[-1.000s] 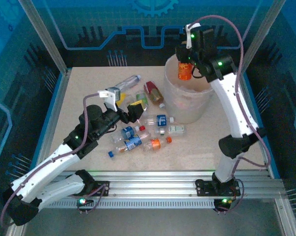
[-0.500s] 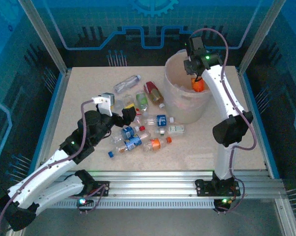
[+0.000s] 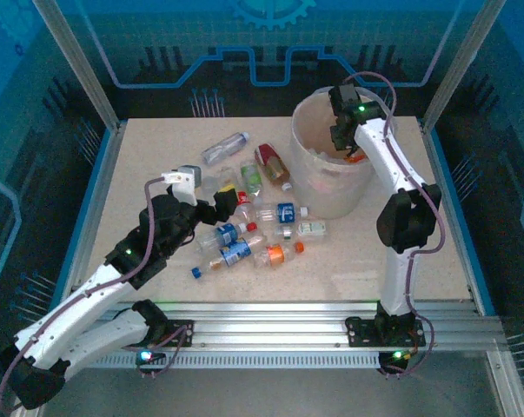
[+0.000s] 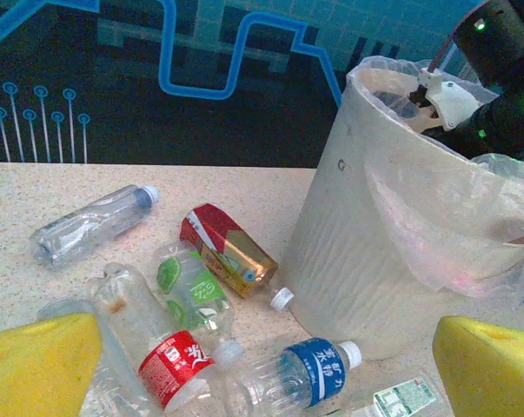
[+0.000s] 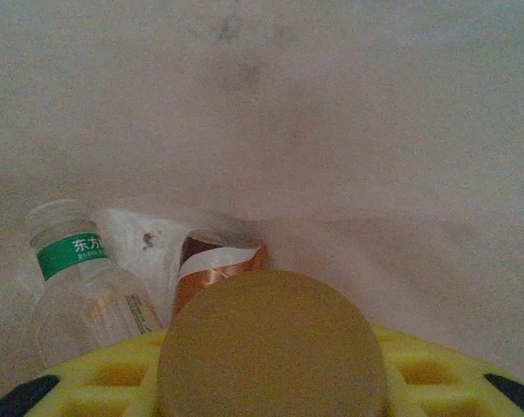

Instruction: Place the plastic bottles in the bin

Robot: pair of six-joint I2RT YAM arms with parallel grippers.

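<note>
The bin point(image 3: 318, 187) stands at the back right, a whitish bucket with a bag liner, and it rises on the right of the left wrist view point(image 4: 366, 243). My right gripper point(image 3: 344, 143) reaches down inside it, opening to let go of an orange bottle point(image 3: 357, 156), whose round end point(image 5: 275, 347) sits between the yellow fingers point(image 5: 435, 369). A green-labelled bottle point(image 5: 75, 278) and a brown-labelled one point(image 5: 218, 265) lie on the bin's floor. My left gripper point(image 3: 222, 204) hangs open over the loose plastic bottles, among them a red-labelled point(image 4: 179, 365), a blue-labelled point(image 4: 318, 369) and a green-labelled one point(image 4: 188, 291).
Several more bottles lie mid-table: a clear one point(image 3: 225, 148) at the back, a red-and-gold one point(image 3: 272, 165) beside the bin, blue-labelled ones point(image 3: 235, 254) and an orange one point(image 3: 275, 254) nearer me. Metal frame posts point(image 3: 79, 65) and rails edge the table.
My right gripper has gone from above the bin's rim down into it, carrying the orange bottle. The left gripper has shifted slightly left and nearer over the loose bottles, still open.
</note>
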